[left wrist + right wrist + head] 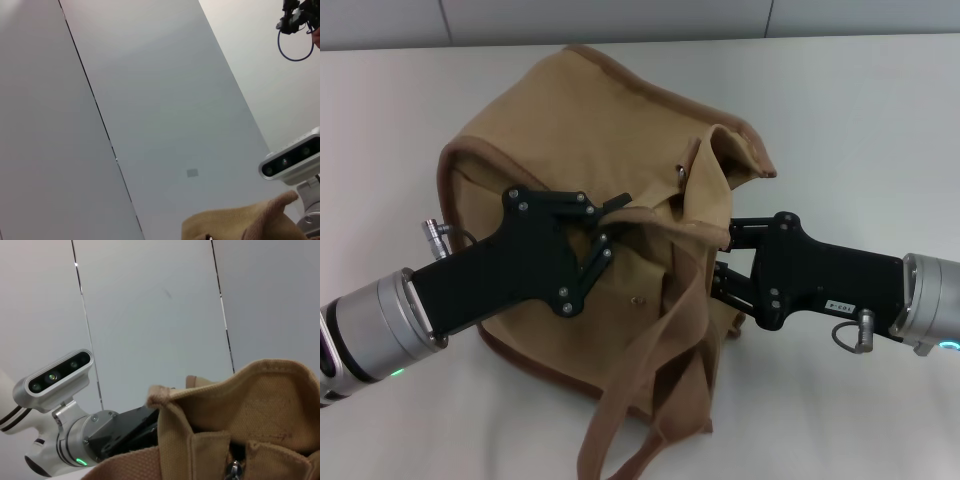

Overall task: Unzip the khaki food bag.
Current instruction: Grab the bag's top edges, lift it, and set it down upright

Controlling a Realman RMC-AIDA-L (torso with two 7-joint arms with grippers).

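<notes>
The khaki food bag (580, 130) lies slumped in the middle of the white table, its webbing handles (650, 390) trailing toward the front edge. My left gripper (618, 207) reaches in from the left and is shut on a fold of fabric at the bag's top. From the right, my right gripper (725, 252) is pressed into the bag's end and closing on its edge, fingertips hidden by cloth. A small metal pull (680, 172) sits free between them, beside a gaping opening. The bag's tan cloth (270, 405) and the pull (233, 470) fill the right wrist view's low part; a cloth corner (235, 222) shows in the left wrist view.
White table (880, 120) surrounds the bag, with a grey wall behind. The right wrist view shows my left arm's wrist camera (60, 375). My right arm's wrist camera (292, 160) appears in the left wrist view.
</notes>
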